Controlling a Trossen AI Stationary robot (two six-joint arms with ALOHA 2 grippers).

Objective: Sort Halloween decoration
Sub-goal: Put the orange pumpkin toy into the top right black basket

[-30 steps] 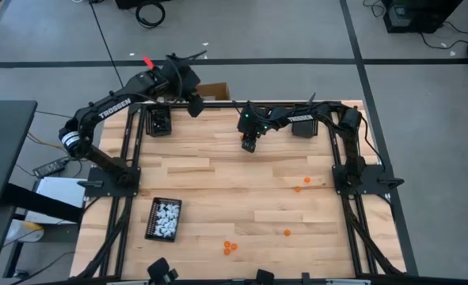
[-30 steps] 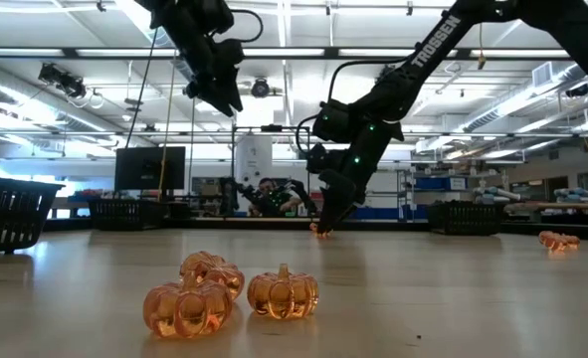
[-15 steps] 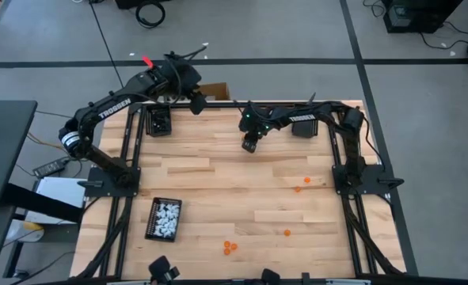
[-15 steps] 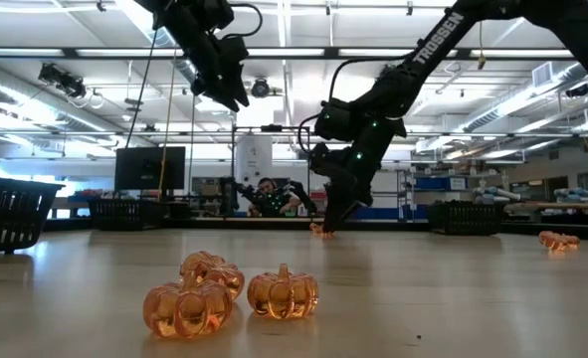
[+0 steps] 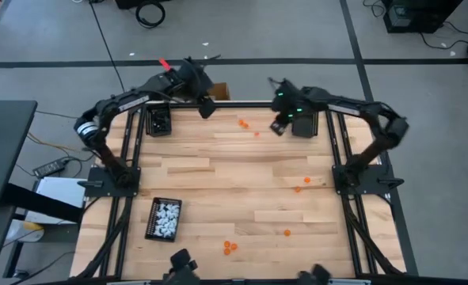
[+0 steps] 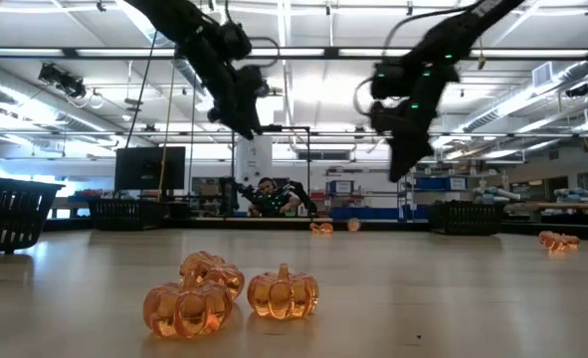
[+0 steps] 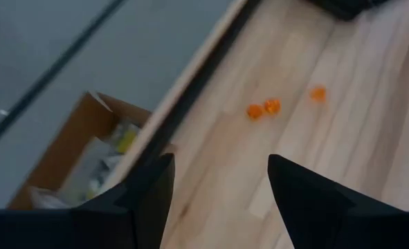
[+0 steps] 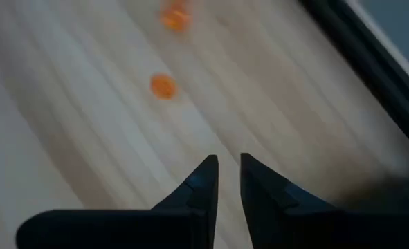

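The wooden surface (image 5: pixel 218 178) carries the Halloween decoration as scattered bright orange pumpkins plus a tray of white trinkets (image 5: pixel 164 218) near its front left corner. Taking that tray as the landmark: 3 orange pumpkins (image 5: pixel 230 247) lie on the same front edge, a little to its right, and the low view shows them close up, 2 touching and the 3rd just beside them (image 6: pixel 283 292). 1 more orange piece (image 5: pixel 287 233) sits farther right of the tray, and 2 others (image 5: pixel 302 184) lie right of it and toward the middle. 3 orange pieces (image 5: pixel 244 124) rest far from the tray, near the back edge.

The left end effector (image 5: pixel 206 107) hangs above the back edge, well away from the tray, jaws spread wide and holding nothing; its wrist view shows the orange pieces ahead of the fingers (image 7: pixel 308 200). The right end effector (image 5: pixel 279 125) is raised over the back right part of the surface, its fingers (image 8: pixel 203 181) drawn narrow with only a slim gap, nothing visible between them.
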